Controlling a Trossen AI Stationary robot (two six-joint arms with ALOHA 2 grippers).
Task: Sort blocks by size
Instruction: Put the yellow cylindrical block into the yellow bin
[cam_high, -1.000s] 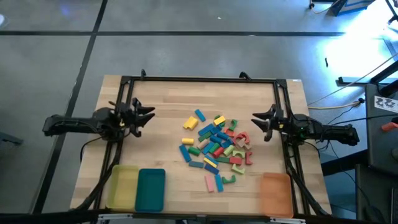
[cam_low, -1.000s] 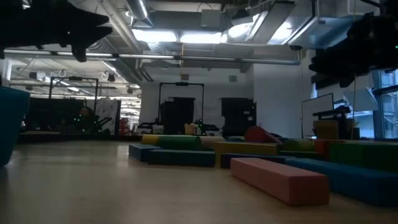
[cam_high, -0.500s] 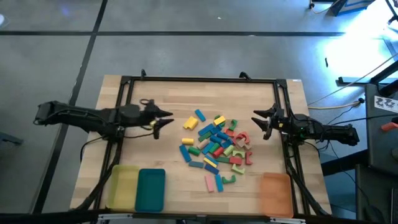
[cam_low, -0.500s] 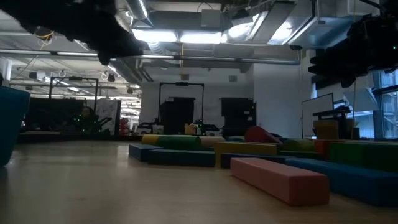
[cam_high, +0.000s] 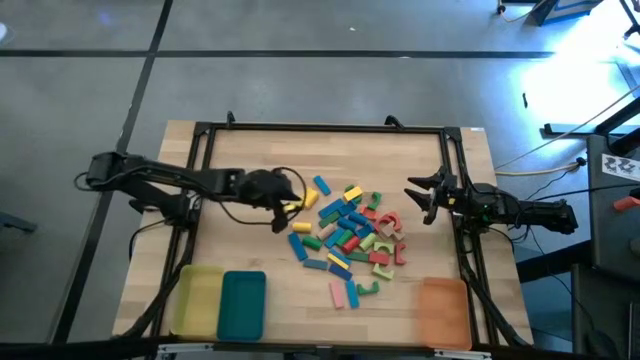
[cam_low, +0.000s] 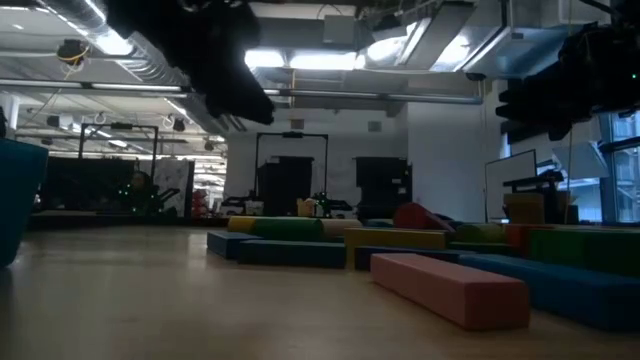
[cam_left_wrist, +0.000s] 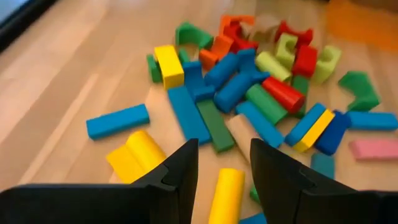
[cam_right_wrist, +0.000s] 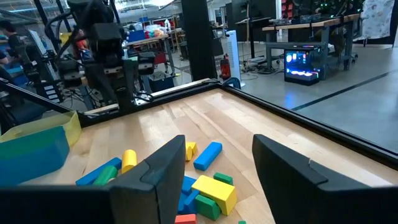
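A heap of small blocks (cam_high: 347, 235) in blue, green, red, yellow and pink lies on the wooden table's middle right; it also shows in the left wrist view (cam_left_wrist: 249, 93). My left gripper (cam_high: 288, 208) is open and empty, above the heap's left edge, over a yellow bar (cam_left_wrist: 225, 196) and a yellow block pair (cam_left_wrist: 135, 155). My right gripper (cam_high: 418, 196) is open and empty at the heap's right, off the table surface.
A yellow tray (cam_high: 198, 301) and a teal tray (cam_high: 242, 304) stand at the near left, an orange tray (cam_high: 444, 312) at the near right. A black frame (cam_high: 320, 128) runs around the table. Bare wood lies at the far left.
My left gripper has reached from the table's left side toward the right, to the heap's left edge, with the arm stretching out. The blocks have not moved.
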